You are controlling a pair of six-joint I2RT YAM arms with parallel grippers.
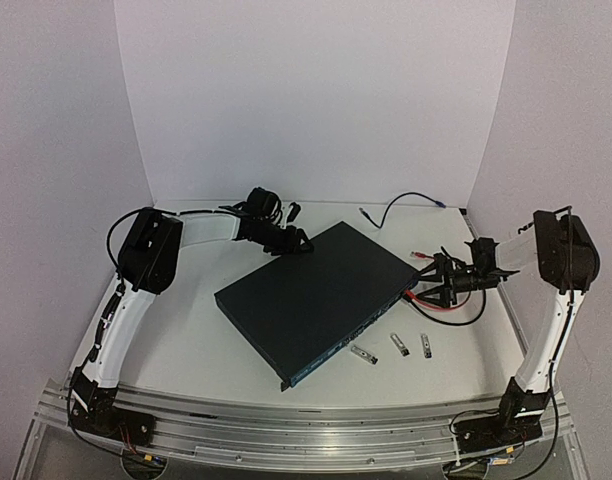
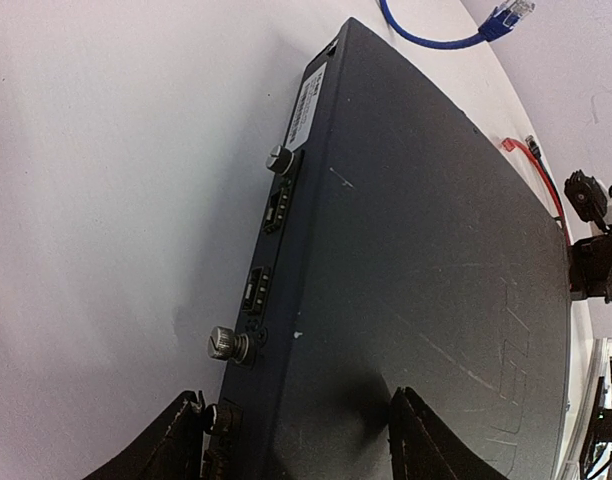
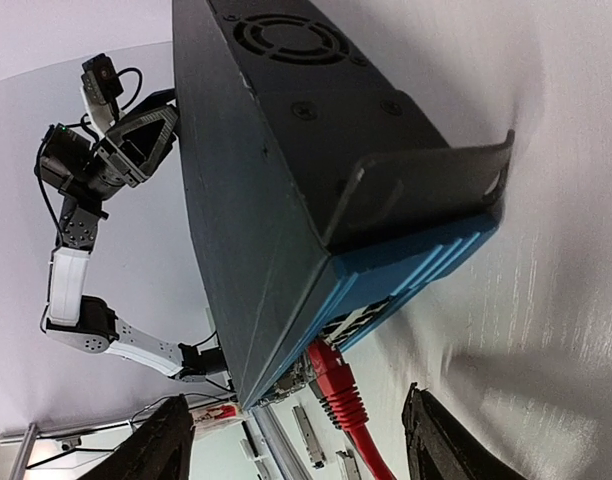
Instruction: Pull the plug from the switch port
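The switch [image 1: 316,298] is a flat dark box lying at an angle mid-table, with its blue socket face toward the near right. A red plug [image 3: 338,385] sits in a socket near the switch's right corner [image 3: 386,270], and its red cable [image 1: 416,298] runs off to the right. My right gripper [image 3: 301,445] is open, with its fingers on either side of the plug and a little short of it. In the top view the right gripper [image 1: 433,285] sits just off that corner. My left gripper [image 2: 298,445] is open, straddling the switch's rear edge [image 2: 286,300], with one finger [image 2: 426,440] over the top.
Three small metal modules [image 1: 398,343] lie on the table in front of the switch's right end. A blue cable [image 1: 411,198] lies near the back wall and shows in the left wrist view [image 2: 436,35]. Thumbscrews [image 2: 224,343] stick out of the rear face. White walls enclose three sides.
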